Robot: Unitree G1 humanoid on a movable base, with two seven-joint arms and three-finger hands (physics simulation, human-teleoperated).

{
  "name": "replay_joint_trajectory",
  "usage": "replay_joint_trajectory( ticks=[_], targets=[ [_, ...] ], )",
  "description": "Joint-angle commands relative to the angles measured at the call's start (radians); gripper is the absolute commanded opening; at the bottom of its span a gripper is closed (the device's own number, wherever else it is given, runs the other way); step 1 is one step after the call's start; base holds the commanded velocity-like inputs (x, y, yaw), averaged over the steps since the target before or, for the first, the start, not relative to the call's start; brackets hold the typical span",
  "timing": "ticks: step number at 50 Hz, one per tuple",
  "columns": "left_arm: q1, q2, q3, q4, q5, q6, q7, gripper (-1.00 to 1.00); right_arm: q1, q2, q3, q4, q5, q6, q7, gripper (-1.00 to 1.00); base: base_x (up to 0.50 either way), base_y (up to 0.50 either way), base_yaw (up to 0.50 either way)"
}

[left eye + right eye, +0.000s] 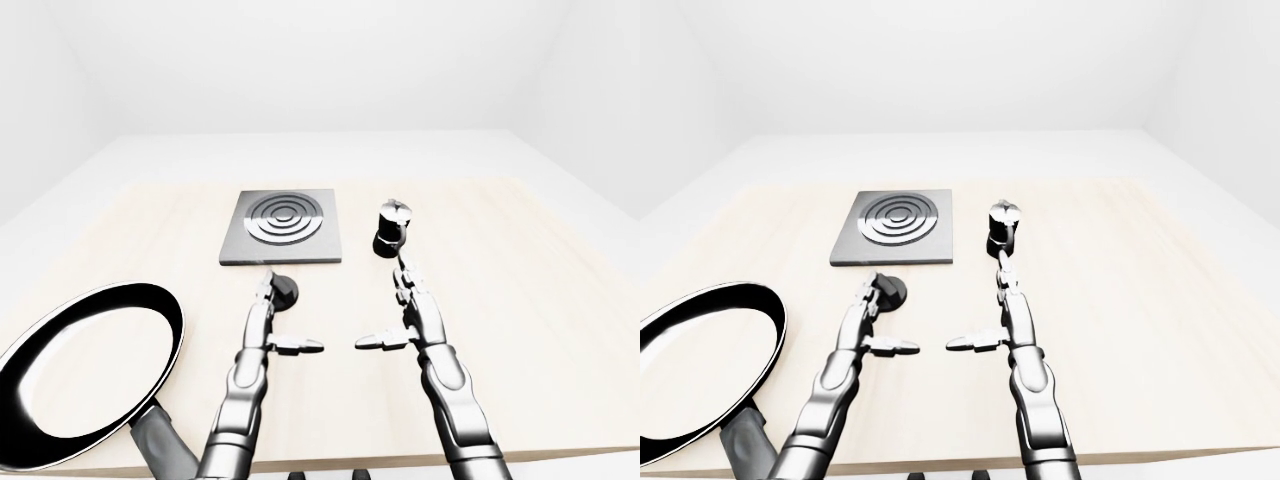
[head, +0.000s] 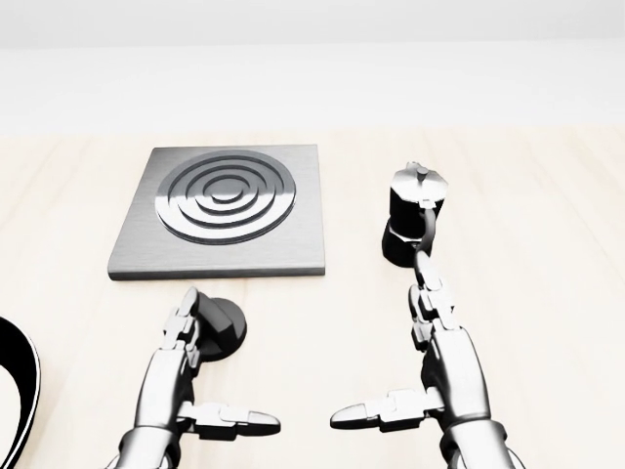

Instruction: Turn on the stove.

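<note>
The stove (image 1: 895, 228) lay on the table (image 1: 1140, 300), a moka pot (image 1: 1002, 228) beside it. Both hands, left (image 1: 872, 318) and right (image 1: 1002, 310), hovered open below.

- Both arms were glossy silver-grey metal with dark, near-black joint gaps.
- Forearms were built of rounded segmented shells, widest near the elbow and tapering toward the wrist.
- Left hand (image 2: 200, 376) had three fingers, each a chain of short blocky silver links with black seams.
- Right hand (image 2: 415, 366) was a mirror copy with the same finish.
- Thumbs (image 2: 376, 409) were slimmer, with pointed rounded tips.
- Fingertips (image 2: 422, 272) looked darker than the links behind them.
- Highlights streaked the shells, giving a chrome-like sheen.
</note>
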Motion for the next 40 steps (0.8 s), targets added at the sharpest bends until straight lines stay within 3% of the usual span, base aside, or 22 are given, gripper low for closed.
replay_joint_trajectory(
  ticks=[1, 15, 21, 31, 40],
  targets=[
    [0.027, -0.032, -0.059, -0.056, 0.010, 0.021, -0.034, 1.00, 0.000, 0.000, 0.000, 0.008, 0.001, -0.006, 0.001, 1.00, 0.00, 0.00, 0.00],
    [0.046, -0.053, -0.106, -0.117, 0.020, 0.057, -0.045, 1.00, 0.001, 0.000, 0.000, 0.003, 0.002, -0.001, 0.001, 1.00, 0.00, 0.00, 0.00],
    [0.089, -0.050, -0.135, -0.318, 0.024, 0.143, -0.047, 1.00, 0.001, -0.001, -0.002, 0.012, 0.003, -0.009, 0.003, 1.00, 0.00, 0.00, 0.00],
    [0.134, -0.023, -0.174, -0.755, 0.028, 0.143, -0.037, 1.00, 0.002, 0.000, 0.000, 0.014, 0.002, -0.009, 0.003, 1.00, 0.00, 0.00, 0.00],
    [0.120, -0.014, -0.175, -0.919, 0.014, 0.143, -0.029, 1.00, -0.002, 0.000, 0.000, 0.017, 0.001, -0.009, 0.003, 1.00, 0.00, 0.00, 0.00]
  ],
)
